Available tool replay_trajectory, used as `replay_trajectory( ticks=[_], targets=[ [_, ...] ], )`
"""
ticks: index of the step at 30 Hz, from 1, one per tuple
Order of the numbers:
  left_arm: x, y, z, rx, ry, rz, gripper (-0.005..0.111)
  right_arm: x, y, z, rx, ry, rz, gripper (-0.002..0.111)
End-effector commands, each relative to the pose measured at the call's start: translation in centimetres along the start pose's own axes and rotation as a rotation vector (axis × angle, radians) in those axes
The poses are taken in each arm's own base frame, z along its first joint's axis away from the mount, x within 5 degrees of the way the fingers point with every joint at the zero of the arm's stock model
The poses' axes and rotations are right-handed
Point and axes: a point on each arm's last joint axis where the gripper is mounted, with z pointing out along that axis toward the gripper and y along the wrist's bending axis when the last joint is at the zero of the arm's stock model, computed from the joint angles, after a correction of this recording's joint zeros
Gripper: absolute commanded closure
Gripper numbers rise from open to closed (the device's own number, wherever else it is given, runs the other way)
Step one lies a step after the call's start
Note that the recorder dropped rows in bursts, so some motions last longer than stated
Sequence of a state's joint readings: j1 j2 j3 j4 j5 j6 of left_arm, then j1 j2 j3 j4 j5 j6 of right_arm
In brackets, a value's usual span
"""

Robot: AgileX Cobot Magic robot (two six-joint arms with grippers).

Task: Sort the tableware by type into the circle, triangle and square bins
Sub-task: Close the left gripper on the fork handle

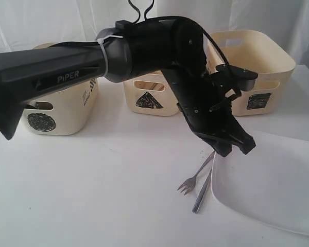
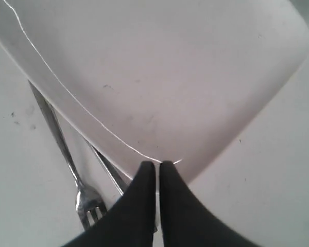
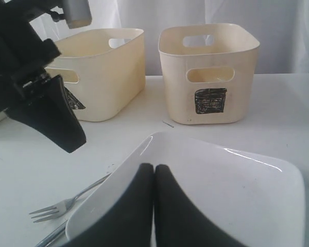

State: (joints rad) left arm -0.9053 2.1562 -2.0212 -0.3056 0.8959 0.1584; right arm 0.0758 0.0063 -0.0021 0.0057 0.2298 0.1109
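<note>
Black left arm (image 1: 67, 72) reaches across the table (image 1: 92, 195), its left gripper (image 1: 237, 146) closed above the rim of the large white plate (image 1: 273, 190) near the table's front right corner; right gripper (image 3: 154, 167) closed too; fork (image 1: 193, 180) alongside

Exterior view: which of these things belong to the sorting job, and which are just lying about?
Part of the job:
- large white plate
- fork
- second metal utensil beside the fork
- circle bin, triangle bin, square bin

Just lying about:
- white curtain behind the bins
- small dark sliver on the table near the square bin, seen from the right wrist
</note>
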Motion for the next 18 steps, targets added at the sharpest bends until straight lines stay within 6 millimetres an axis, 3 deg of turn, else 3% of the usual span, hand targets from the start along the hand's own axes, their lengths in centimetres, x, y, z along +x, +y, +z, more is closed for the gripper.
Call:
replay_trajectory(
  ticks=[1, 18],
  targets=[
    [0.53, 0.44, 0.03, -0.064, 0.051, 0.032, 0.096, -0.02, -0.03, -0.03, 0.005, -0.012, -0.001, 0.108],
    [0.61, 0.46, 0.03, -0.066, 0.059, 0.045, 0.096, -0.04, -0.03, -0.03, 0.005, -0.014, -0.001, 0.108]
  ],
)
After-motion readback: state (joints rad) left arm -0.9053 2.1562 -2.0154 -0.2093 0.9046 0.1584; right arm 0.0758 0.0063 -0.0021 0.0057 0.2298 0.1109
